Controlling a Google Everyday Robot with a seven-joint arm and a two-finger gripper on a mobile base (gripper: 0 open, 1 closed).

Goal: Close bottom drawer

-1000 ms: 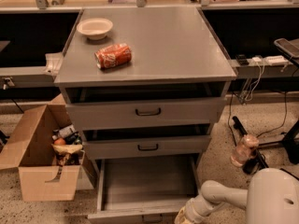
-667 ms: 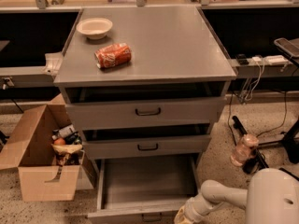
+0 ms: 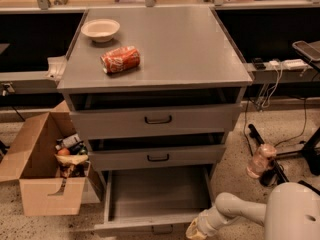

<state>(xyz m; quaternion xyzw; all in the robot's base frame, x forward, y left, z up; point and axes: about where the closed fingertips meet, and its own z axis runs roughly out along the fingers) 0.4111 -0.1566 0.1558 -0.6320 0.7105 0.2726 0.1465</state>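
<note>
The bottom drawer (image 3: 157,193) of the grey cabinet is pulled far out, and its plain grey tray shows from above. Its front edge (image 3: 145,222) with a small dark handle (image 3: 161,229) sits at the lower edge of the camera view. My white arm (image 3: 235,208) reaches in from the lower right. My gripper (image 3: 196,232) is at the drawer front's right end, mostly cut off by the view's edge. The middle drawer (image 3: 158,158) and the top drawer (image 3: 158,120) stand slightly open.
On the cabinet top (image 3: 190,49) lie a red can (image 3: 120,60) on its side and a white bowl (image 3: 100,30). An open cardboard box (image 3: 47,170) of items stands left of the cabinet. A clear bottle (image 3: 260,160) and cables lie on the floor at the right.
</note>
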